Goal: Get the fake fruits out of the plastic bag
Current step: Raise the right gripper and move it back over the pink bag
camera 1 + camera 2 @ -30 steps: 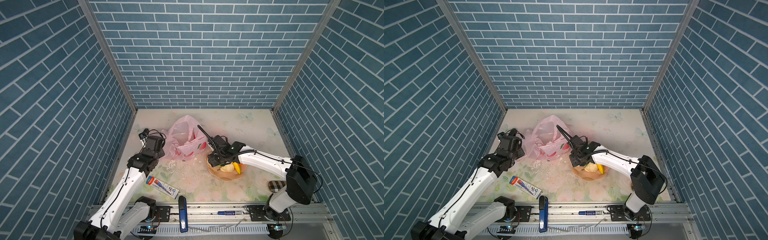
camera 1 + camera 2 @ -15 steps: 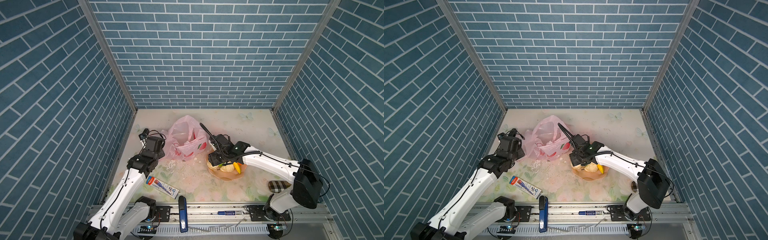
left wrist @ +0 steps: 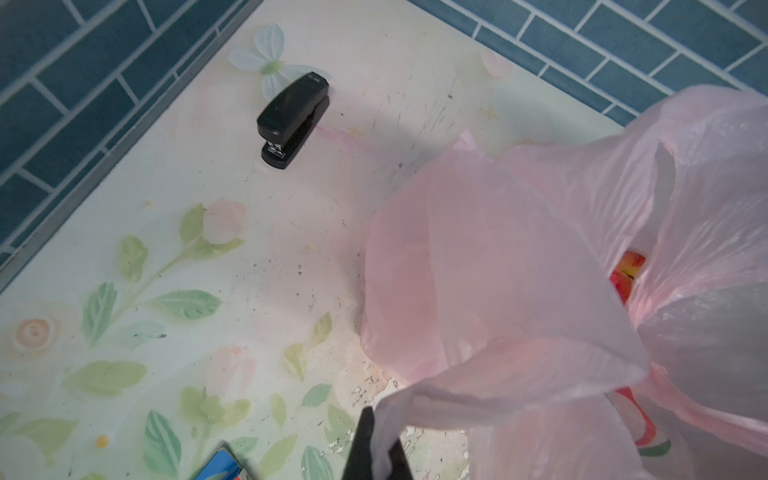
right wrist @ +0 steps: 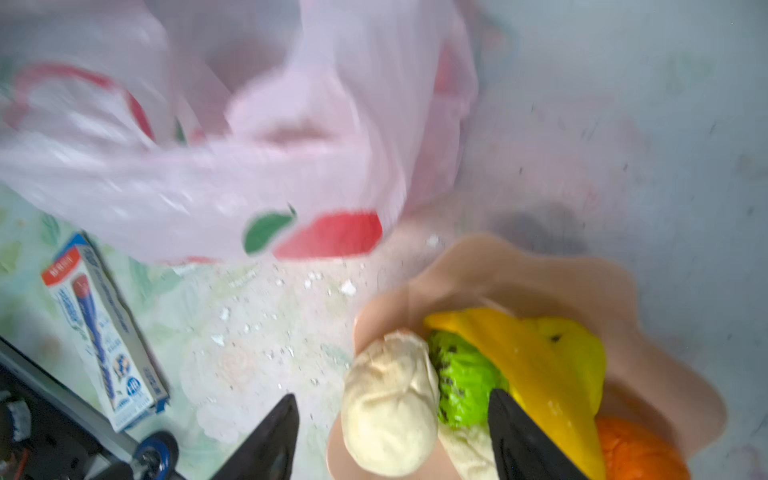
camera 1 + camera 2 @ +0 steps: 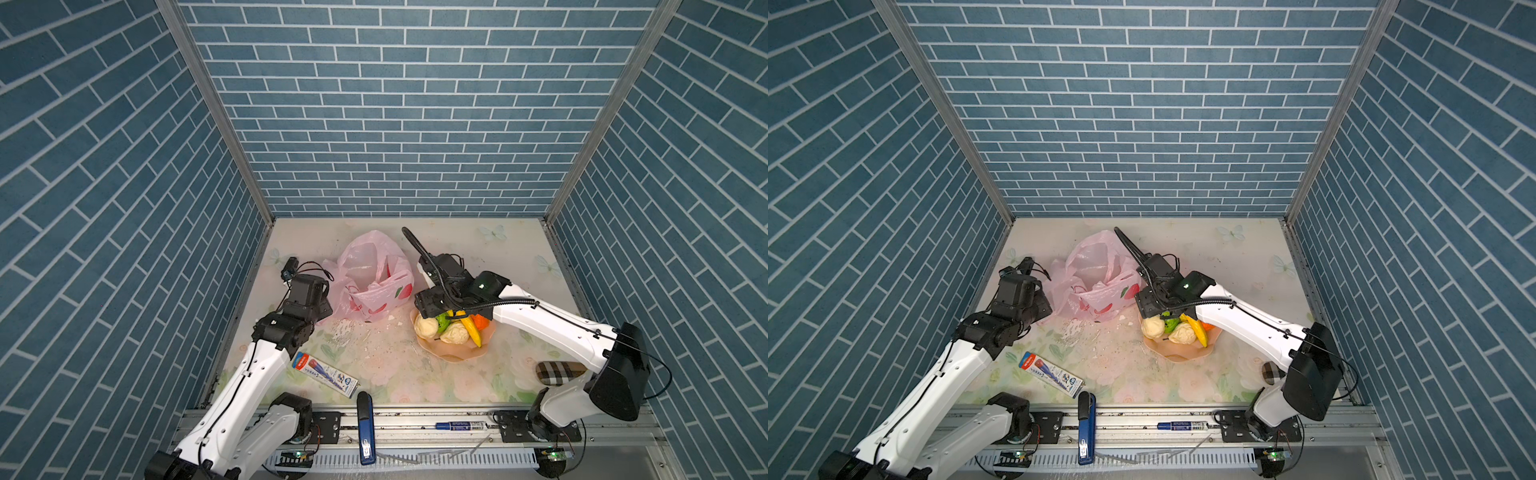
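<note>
Pinching the plastic bag [image 3: 498,257], left gripper [image 3: 379,446]

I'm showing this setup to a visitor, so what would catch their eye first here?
The heap of bright fake fruits on the peach plate, right of centre, with the open right gripper just over it. Next, the crinkly pink plastic bag left of the plate, a handle pinched by the left gripper.

We saw a floral-printed table [image 5: 478,257] bearing the pink plastic bag [image 5: 370,270], a peach plate [image 5: 453,355] just beside it, a long printed box [image 5: 326,374], a black stapler [image 3: 293,118] near the wall, and a checkered object [image 5: 559,372].
</note>
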Tool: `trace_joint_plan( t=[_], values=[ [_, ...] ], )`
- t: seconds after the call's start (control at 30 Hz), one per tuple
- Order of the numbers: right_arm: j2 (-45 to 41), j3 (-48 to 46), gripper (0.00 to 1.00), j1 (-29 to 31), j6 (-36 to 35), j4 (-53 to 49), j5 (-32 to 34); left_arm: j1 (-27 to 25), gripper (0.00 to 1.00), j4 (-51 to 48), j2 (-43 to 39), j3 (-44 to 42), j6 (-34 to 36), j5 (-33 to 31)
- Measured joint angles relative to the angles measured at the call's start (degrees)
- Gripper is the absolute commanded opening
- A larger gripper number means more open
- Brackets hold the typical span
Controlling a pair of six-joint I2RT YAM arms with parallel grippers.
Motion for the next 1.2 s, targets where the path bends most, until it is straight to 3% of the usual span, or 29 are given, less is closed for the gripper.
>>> trace_joint_plan(
  t=[0.27,0.6,0.83,0.93,1.03,1.07,1.2],
  values=[
    [15.1,24.5,0.75,-3.8,-3.1,-0.9,-1.2,0.0,0.00,0.2,-6.3,-6.7,0.5,7.5],
    [39.1,51.5,0.77,-5.6,-8.8,-11.8,-5.7,0.0,0.00,0.6,-12.0,-9.3,1.2,11.1],
    [48.0,60.6,0.74,-6.9,-10.7,-16.1,-8.5,0.0,0.00,0.8,-12.5,-10.6,1.7,11.8],
    [49.5,60.7,0.60,-7.8,-11.1,-16.1,-9.3,0.0,0.00,1.2,-12.5,-10.8,1.7,11.8],
    [49.9,59.6,0.28,-8.3,-12.3,-13.7,-9.6,0.0,0.00,2.1,-12.3,-11.1,1.7,11.8],
    [49.6,58.6,0.22,-8.4,-12.4,-12.1,-9.6,0.0,0.00,2.4,-12.0,-11.2,1.7,11.8],
    [47.3,50.3,0.10,-8.6,-13.7,-3.9,-9.6,0.0,0.00,4.5,-9.9,-11.2,1.7,11.5]
  ],
)
